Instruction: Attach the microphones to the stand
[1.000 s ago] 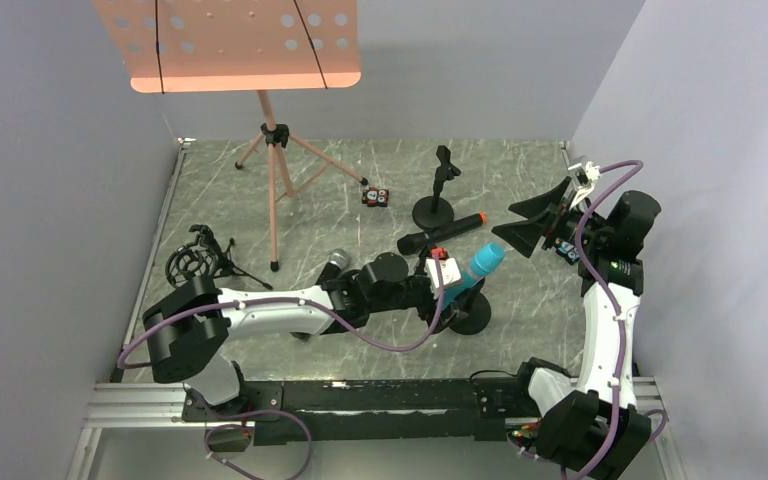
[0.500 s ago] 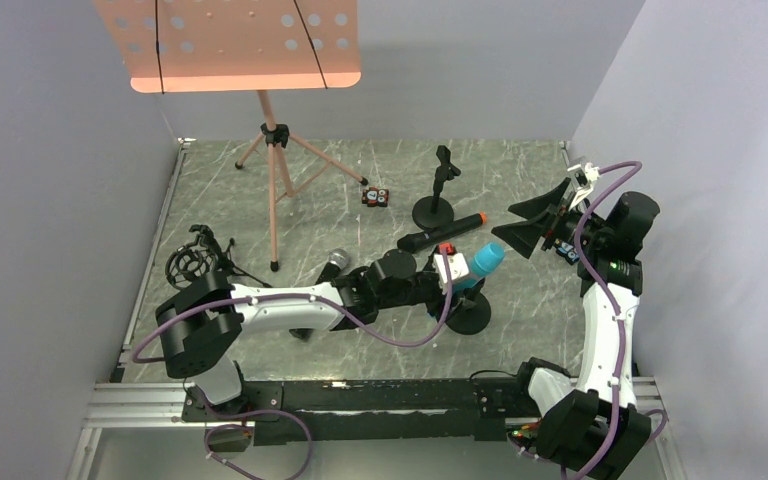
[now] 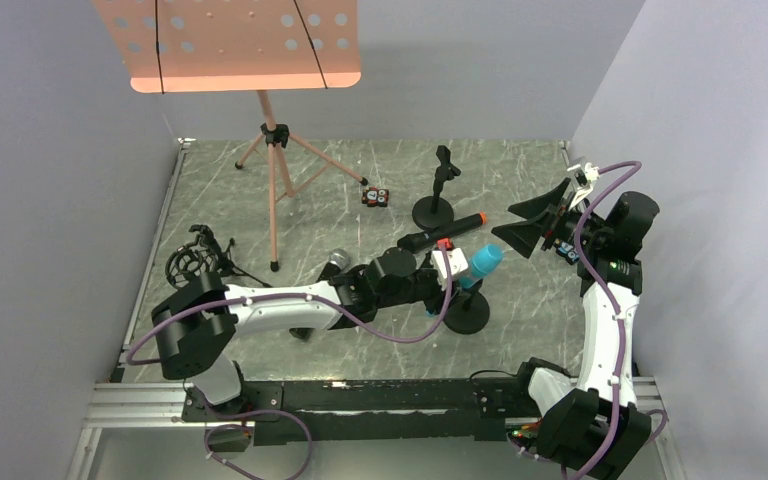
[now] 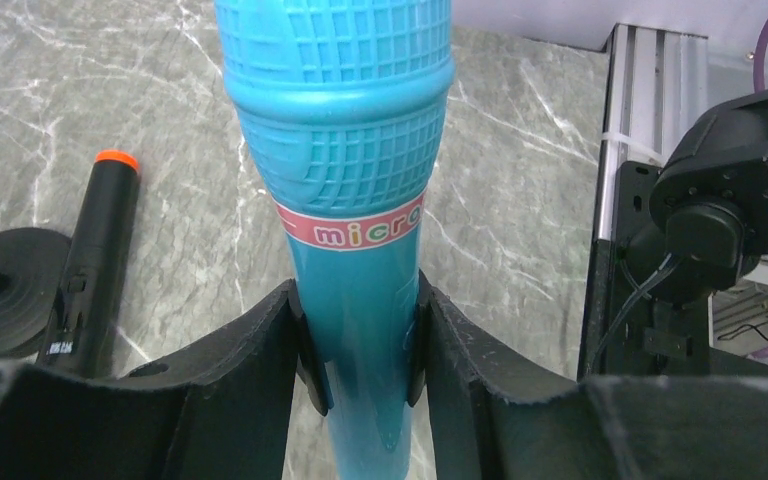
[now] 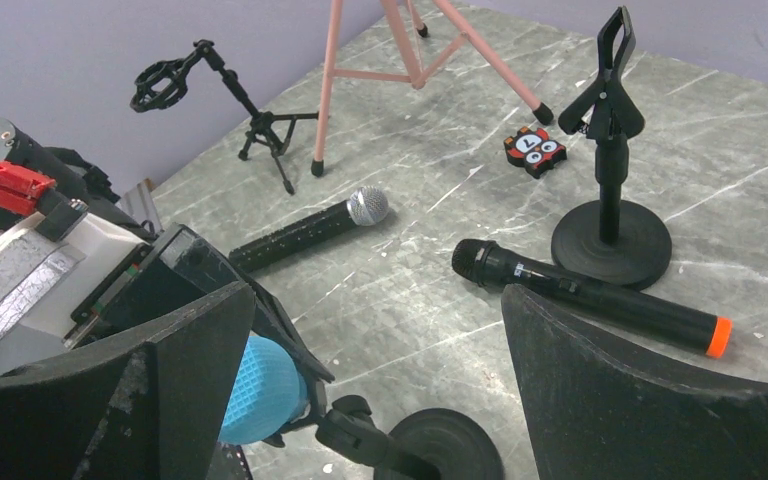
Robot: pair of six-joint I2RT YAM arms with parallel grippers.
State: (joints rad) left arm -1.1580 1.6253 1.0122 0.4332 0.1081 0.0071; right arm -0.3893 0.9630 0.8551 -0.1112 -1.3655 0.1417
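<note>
The blue microphone (image 3: 484,260) (image 4: 345,150) stands tilted over a round-based black stand (image 3: 468,312). My left gripper (image 3: 458,276) (image 4: 360,345) is shut on its handle, both pads pressed against the blue body. In the right wrist view its mesh head (image 5: 260,390) sits beside the stand's clip (image 5: 360,428). A black microphone with an orange end (image 3: 440,234) (image 5: 590,295) lies on the table. Another black microphone with a silver mesh head (image 3: 335,262) (image 5: 310,230) lies beneath my left arm. My right gripper (image 3: 530,225) (image 5: 375,295) hangs open and empty at the right.
A second black clip stand (image 3: 438,195) (image 5: 610,180) stands behind the orange-ended mic. A pink music stand (image 3: 270,180) rises at the back left, with a black shock-mount tripod (image 3: 195,262) near the left edge. A small red and black toy (image 3: 376,197) lies nearby.
My left gripper's jaws have closed in onto the blue microphone's handle, and the arm has shifted slightly right. The right arm has not moved.
</note>
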